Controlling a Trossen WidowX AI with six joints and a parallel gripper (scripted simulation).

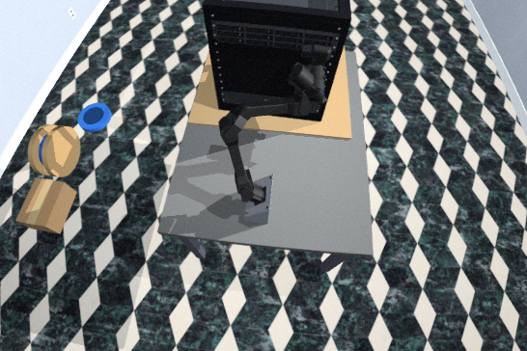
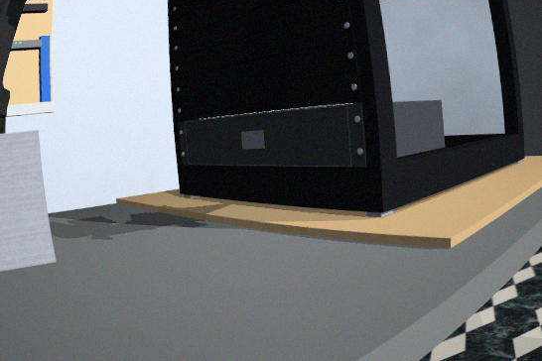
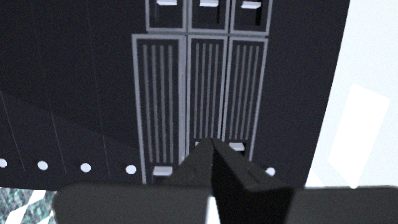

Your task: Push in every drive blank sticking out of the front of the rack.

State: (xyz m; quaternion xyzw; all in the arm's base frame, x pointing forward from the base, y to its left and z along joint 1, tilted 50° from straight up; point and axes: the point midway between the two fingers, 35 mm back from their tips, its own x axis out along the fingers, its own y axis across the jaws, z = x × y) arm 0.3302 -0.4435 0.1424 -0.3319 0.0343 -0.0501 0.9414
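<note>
The black rack (image 1: 276, 14) (image 2: 283, 181) stands upright on the wooden board (image 1: 333, 123) (image 2: 422, 229). Its upper front holds rows of drive blanks. In the wrist view one ribbed blank (image 3: 158, 105) at the left looks larger than its neighbours and shows a side wall, so it sticks out. The middle blank (image 3: 206, 90) and the right blank (image 3: 244, 90) look level with each other. My gripper (image 3: 209, 145) is shut and empty, its tips over the lower end of the middle blank; contact cannot be told. In the top view the gripper is dark against the rack's upper right front.
The arm's base plate (image 1: 258, 213) is on the grey table (image 1: 314, 199) (image 2: 223, 294). A wide panel (image 2: 298, 140) fills the rack's lower front. More blanks with pale latches (image 3: 209, 3) show at the wrist view's top. Cardboard boxes (image 1: 48, 205) and a blue ring (image 1: 82, 118) are on the floor, left.
</note>
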